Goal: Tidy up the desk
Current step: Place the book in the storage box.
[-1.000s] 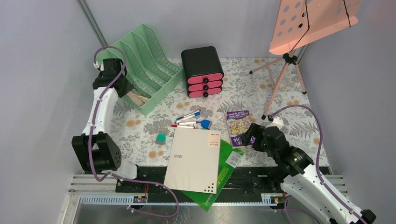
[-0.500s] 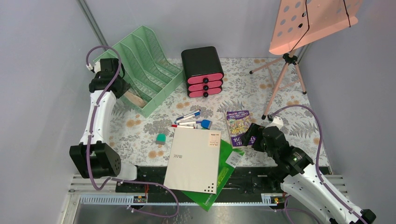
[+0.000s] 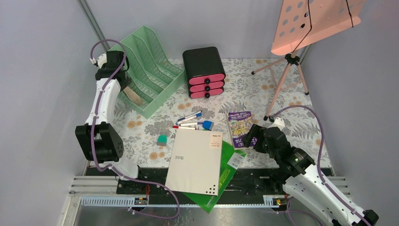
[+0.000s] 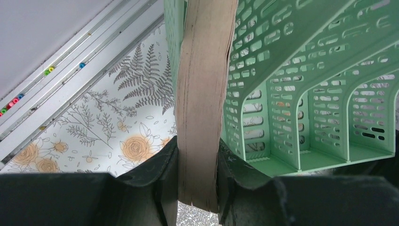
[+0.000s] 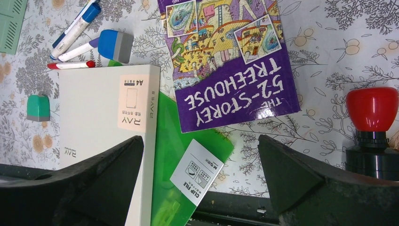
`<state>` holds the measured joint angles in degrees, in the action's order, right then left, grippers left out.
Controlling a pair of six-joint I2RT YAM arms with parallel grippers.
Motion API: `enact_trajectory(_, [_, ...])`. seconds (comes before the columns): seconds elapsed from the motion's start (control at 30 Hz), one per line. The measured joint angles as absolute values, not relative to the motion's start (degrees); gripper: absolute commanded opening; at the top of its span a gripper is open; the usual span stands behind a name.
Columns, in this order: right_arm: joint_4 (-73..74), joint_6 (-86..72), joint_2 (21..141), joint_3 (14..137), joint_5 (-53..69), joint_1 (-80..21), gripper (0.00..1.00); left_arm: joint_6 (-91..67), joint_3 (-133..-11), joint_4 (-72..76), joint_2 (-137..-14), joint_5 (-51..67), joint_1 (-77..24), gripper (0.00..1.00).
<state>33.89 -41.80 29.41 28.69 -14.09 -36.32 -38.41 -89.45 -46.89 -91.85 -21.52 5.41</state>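
- Left claw (image 4: 197, 183): clamped on a tan-edged book (image 4: 204, 94), gripped across its thickness near one end, page edges facing the wrist camera. That keeps the book edge-on, which is how it has to go into an upright slot.
- The book runs up along the end wall of the mint-green file rack (image 4: 301, 94), at the far-left corner. I can't tell if it's inside the end slot or just against the outer wall. My read: filing step under way, release due now.
- Right claw (image 5: 202, 169): jaws wide apart, holding nothing, hovering over the lower edge of the purple Treehouse book (image 5: 226, 70). Looks staged for the next pick. The book lies flat, so it likely needs an edge grab.
- Tabletop (image 3: 263, 89): fern-print cloth fills the cell floor, and most of the clutter sits near-centre.
- Unsorted: white A4 pack (image 5: 99, 155) lying on a green clip file (image 5: 174, 155), both overhanging the near rail. The markers (image 5: 75, 28) are loose just beyond them.
- Risk: with the stack overhanging, a nudge from the right arm could tip it off.
- Black drawer box (image 3: 203, 70): all pink fronts closed. Probably where the markers belong.
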Motion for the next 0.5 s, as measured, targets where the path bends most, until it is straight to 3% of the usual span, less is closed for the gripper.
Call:
enact_trajectory(0.07, [33.9, -41.8, 29.7, 28.7, -14.1, -36.3, 0.99, -38.0, -90.4, -46.7, -93.2, -22.0, 5.4, 0.1])
enact_trajectory(0.17, [33.9, -41.8, 30.0, 28.7, -14.1, -36.3, 0.99, -37.7, -91.0, -46.5, -94.3, -22.4, 5.4, 0.44])
enact_trajectory(0.27, [33.9, -41.8, 30.0, 28.7, -14.1, -36.3, 0.99, -36.8, -91.0, -45.9, -94.6, -22.2, 5.4, 0.65])
enact_trajectory(0.37, [33.9, -41.8, 30.0, 28.7, -14.1, -36.3, 0.99, -36.4, -91.7, -44.4, -94.6, -20.9, 5.4, 0.75])
enact_trajectory(0.5, [33.9, -41.8, 30.0, 28.7, -14.1, -36.3, 0.99, -36.0, -91.9, -42.8, -94.1, -18.8, 5.4, 0.79])
